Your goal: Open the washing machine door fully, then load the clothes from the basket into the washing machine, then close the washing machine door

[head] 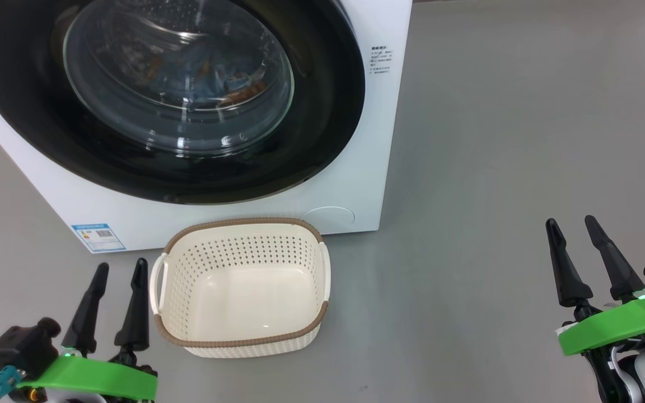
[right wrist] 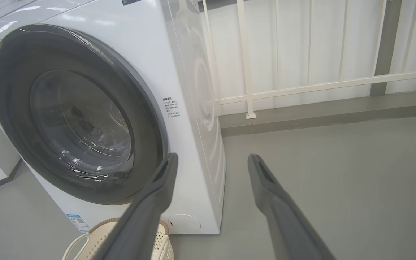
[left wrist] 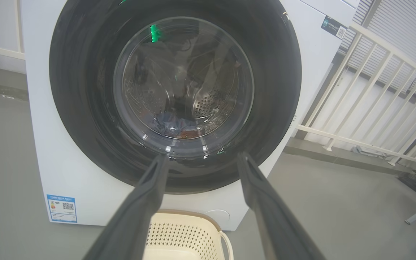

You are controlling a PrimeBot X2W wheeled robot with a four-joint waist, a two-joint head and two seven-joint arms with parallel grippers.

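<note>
The grey floor spreads out wide. On it stands the washing machine, a big white box. A white railing runs behind it and off to one side.

The washing machine door is a big shiny black ring. It sits shut, flat against the front of the machine. In its middle is a round glass window that bulges out.

The basket sits on the floor, right in front of the machine and just below the door. It is cream with little holes in its sides and a brown rim. Its bare cream bottom shows.

The left gripper is at the lower left of the head view, just beside the left handle of the basket. Its two dark fingers point up with a gap between them, and they hold nothing. In the left wrist view they point at the bottom of the door.

The right gripper is at the lower right, well apart from the basket and the machine. Its fingers are spread too, and they grip nothing.

The clothes are inside the machine. They show through the glass as a small blue and orange-brown heap, low in the steel drum.

A small blue sticker is on the lower left corner of the machine's front.
</note>
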